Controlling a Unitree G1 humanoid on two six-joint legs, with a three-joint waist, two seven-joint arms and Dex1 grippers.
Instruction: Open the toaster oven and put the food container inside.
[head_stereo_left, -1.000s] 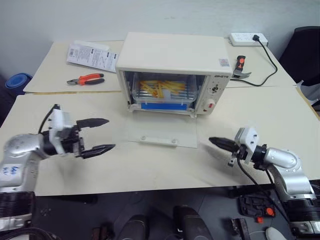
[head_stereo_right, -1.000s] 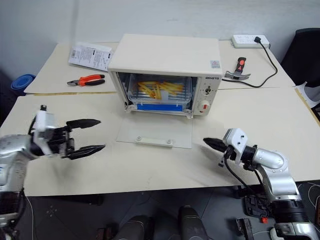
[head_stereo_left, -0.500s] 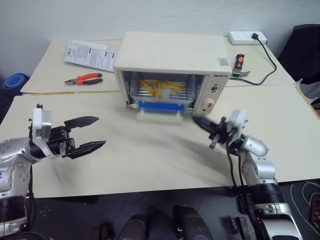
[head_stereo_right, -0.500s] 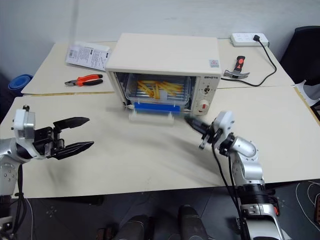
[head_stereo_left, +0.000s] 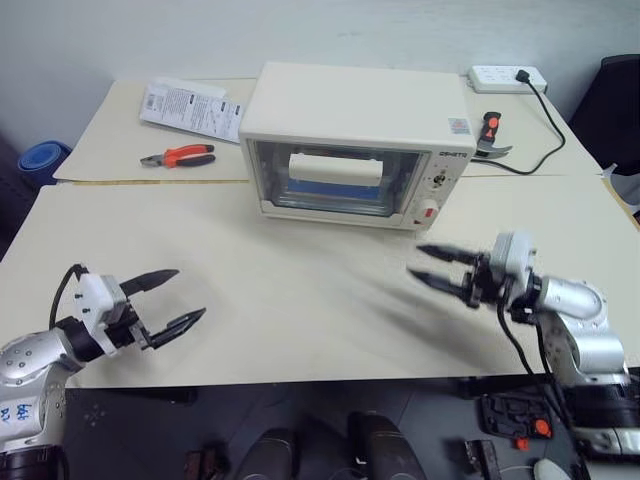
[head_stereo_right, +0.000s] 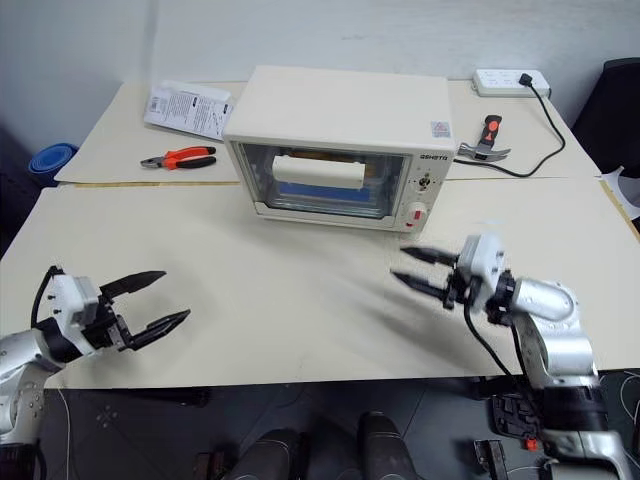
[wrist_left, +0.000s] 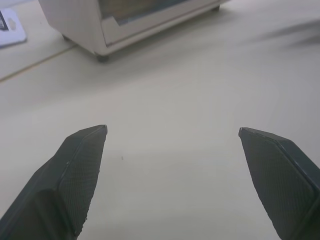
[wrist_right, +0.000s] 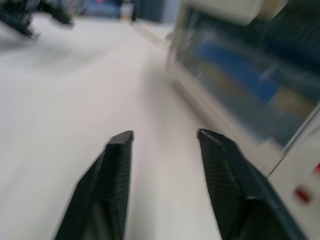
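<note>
While the two tables are sitting edge to edge, each thing is lying as follows, biggest first.

Tables: two cream tables (head_stereo_left: 300, 290), the nearer one carrying the oven at its far edge, the farther one carrying the loose items.

Toaster oven: one toaster oven (head_stereo_left: 360, 105) is standing with its glass door (head_stereo_left: 330, 178) shut upright and its knob panel with the red switch (head_stereo_left: 428, 212) on the right side.

Food container: one food container (head_stereo_left: 335, 188) is sitting inside the oven, showing as a blue strip behind the glass.

Right gripper: one right gripper (head_stereo_left: 432, 263) is hanging above the near table in front of the oven's knob panel, its two black fingers (wrist_right: 112, 175) standing apart and holding nothing.

Left gripper: one left gripper (head_stereo_left: 177, 297) is hovering near the table's front left edge, well apart from the oven, its two fingers (wrist_left: 80, 165) spread wide on nothing.

Paper sheet: one printed paper sheet (head_stereo_left: 190, 100) is lying on the far table, left of the oven.

Power strip: one white power strip (head_stereo_left: 510, 76) is lying at the far right with a black cable running from it.

Pliers: one pair of orange-handled pliers (head_stereo_left: 178, 156) is lying just below the sheet.

Hammer: one hammer (head_stereo_left: 490, 135) is lying right of the oven.
</note>
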